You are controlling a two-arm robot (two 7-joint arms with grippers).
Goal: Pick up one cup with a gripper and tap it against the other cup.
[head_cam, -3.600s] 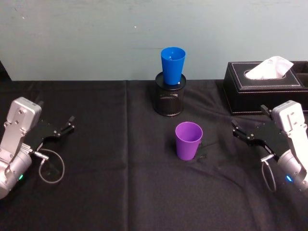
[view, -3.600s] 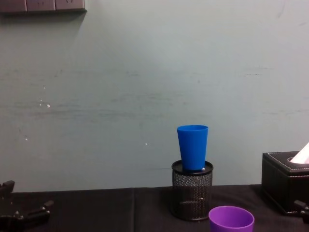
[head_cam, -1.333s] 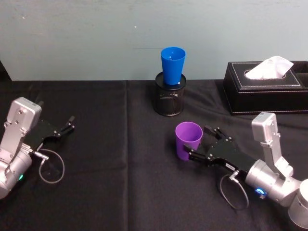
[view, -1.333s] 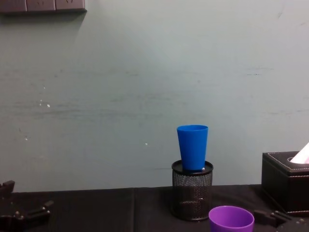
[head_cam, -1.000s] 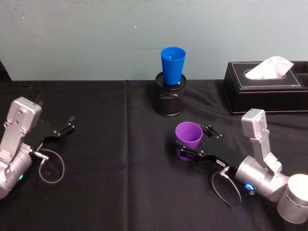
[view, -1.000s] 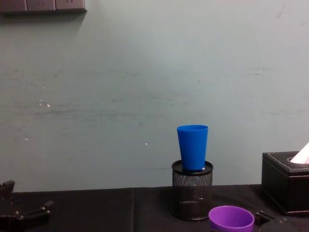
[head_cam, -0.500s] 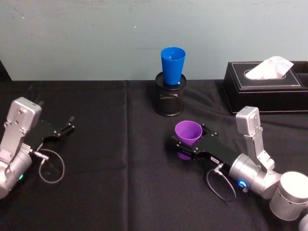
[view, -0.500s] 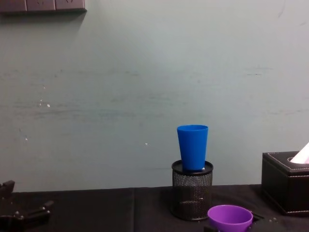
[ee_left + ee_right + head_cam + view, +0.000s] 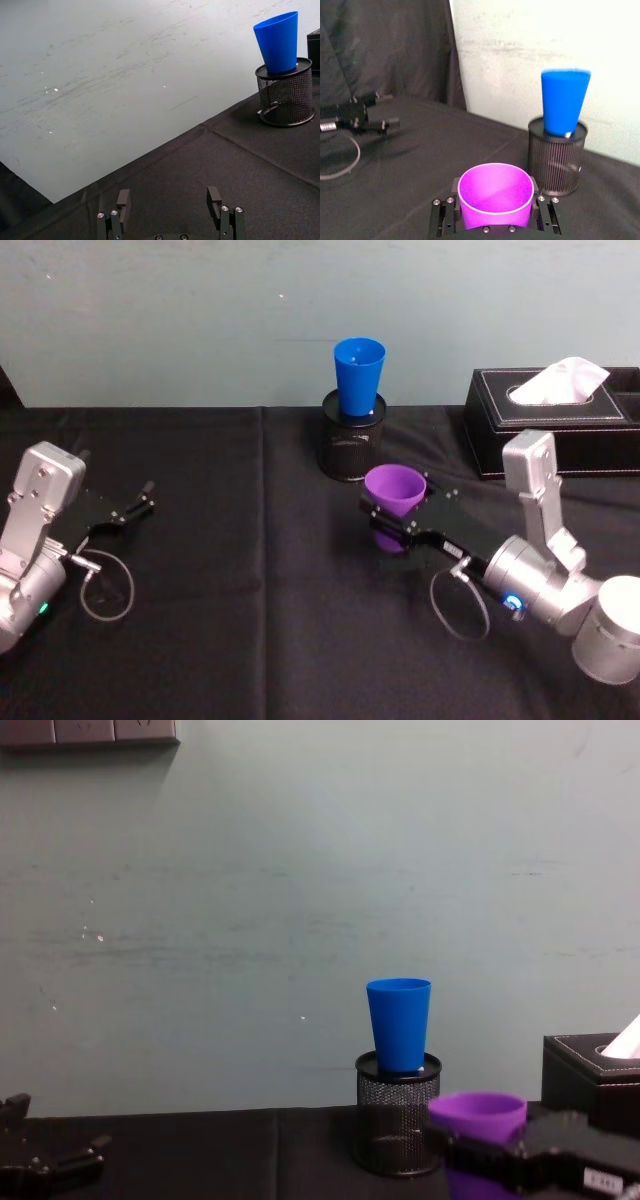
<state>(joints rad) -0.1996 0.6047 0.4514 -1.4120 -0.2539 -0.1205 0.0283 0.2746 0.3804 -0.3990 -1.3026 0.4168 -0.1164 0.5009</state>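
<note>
Draping black cloth (image 9: 250, 640) (teal wall (image 9: 150, 320) behind)

Soft, even, rather dim light with faint shadows.

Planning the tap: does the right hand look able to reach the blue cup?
Likely yes: right hand, shut on the purple cup, has open space toward the blue cup atop the pen holder.
</note>
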